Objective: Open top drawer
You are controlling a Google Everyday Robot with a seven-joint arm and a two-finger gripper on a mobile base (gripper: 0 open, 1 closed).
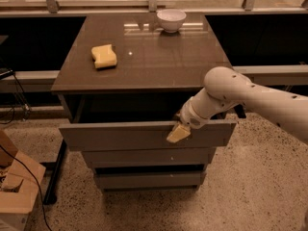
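Observation:
The top drawer (120, 136) is the widest grey-brown panel under the cabinet's top. It stands pulled out toward the camera, with a dark gap showing behind its upper edge. My gripper (178, 132), on the end of the white arm (226, 93), sits at the upper edge of the drawer front, right of its middle. Its yellowish tip lies against the front face of the panel.
Two narrower drawers (144, 157) (149, 179) sit closed below. A yellow sponge (104, 56) and a white bowl (171, 19) rest on the cabinet top (159, 61). A cardboard box (14, 189) and cables lie on the floor at left. A rail runs behind.

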